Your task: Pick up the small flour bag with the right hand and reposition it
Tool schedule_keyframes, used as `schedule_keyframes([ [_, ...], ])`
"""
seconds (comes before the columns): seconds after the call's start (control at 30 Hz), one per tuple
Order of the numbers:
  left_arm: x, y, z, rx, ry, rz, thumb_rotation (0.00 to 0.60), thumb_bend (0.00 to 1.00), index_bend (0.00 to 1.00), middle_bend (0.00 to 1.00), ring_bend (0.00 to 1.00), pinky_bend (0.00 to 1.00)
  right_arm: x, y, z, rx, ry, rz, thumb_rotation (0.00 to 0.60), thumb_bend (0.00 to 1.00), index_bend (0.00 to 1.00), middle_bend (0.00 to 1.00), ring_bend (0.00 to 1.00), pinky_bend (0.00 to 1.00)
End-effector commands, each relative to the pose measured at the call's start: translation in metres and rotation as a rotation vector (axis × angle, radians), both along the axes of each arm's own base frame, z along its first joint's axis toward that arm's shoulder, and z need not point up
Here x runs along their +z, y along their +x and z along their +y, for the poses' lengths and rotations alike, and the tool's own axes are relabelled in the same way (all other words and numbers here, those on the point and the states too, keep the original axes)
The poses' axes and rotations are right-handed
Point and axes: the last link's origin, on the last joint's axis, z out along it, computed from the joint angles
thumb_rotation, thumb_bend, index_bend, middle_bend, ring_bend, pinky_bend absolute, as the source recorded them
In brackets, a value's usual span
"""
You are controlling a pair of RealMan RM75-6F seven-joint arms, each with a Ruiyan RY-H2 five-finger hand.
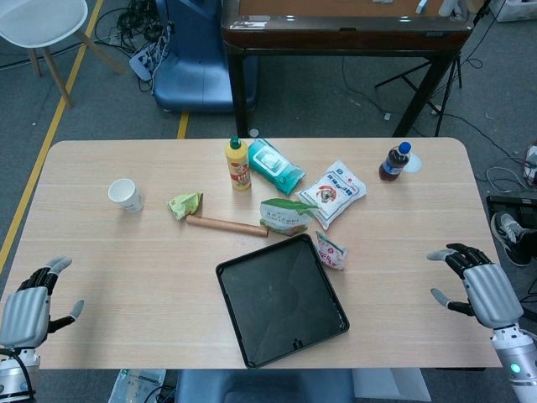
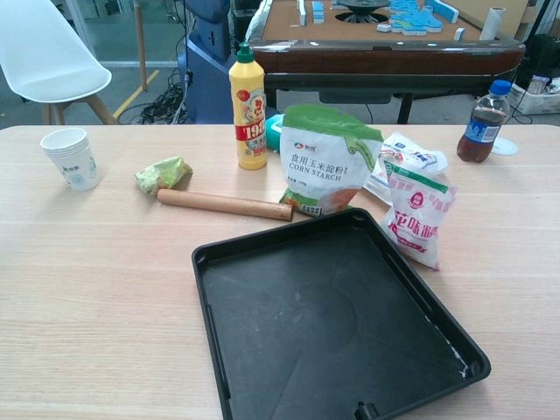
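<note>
Hands hover above the near corners of the wooden table [image 1: 126,277]: the left hand [image 1: 29,306] and the right hand [image 1: 478,285] both hold nothing, with fingers spread apart. The small flour bag [image 1: 331,249] with pink writing lies just beside the right edge of the black tray [image 1: 281,300], far from both hands. Behind it stand a green corn starch bag [image 2: 328,157], a rolling pin [image 2: 223,205], a yellow bottle [image 2: 248,109] and a paper cup [image 2: 72,157].
</note>
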Motion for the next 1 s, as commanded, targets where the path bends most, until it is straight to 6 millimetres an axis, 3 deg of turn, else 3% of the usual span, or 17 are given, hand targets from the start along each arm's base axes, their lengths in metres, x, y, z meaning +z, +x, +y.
schedule_keyframes([
  [0.03,-0.001,0.0,0.001,0.001,-0.003,-0.001,0.6,0.24,0.18,0.18,0.2,0.27,-0.001,0.001,-0.001,0.0,0.003,-0.001,0.6,0.2,0.33,0.37,0.22,0.25],
  [0.53,0.003,0.0,-0.003,0.003,0.011,-0.001,0.6,0.24,0.18,0.18,0.2,0.27,0.003,0.002,-0.008,0.01,0.011,0.008,0.6,0.2,0.33,0.37,0.22,0.25],
  [1.0,0.007,-0.001,-0.008,0.01,0.021,-0.001,0.6,0.24,0.18,0.18,0.2,0.27,0.011,0.031,-0.053,0.085,0.114,0.067,0.6,0.2,0.26,0.33,0.2,0.26],
])
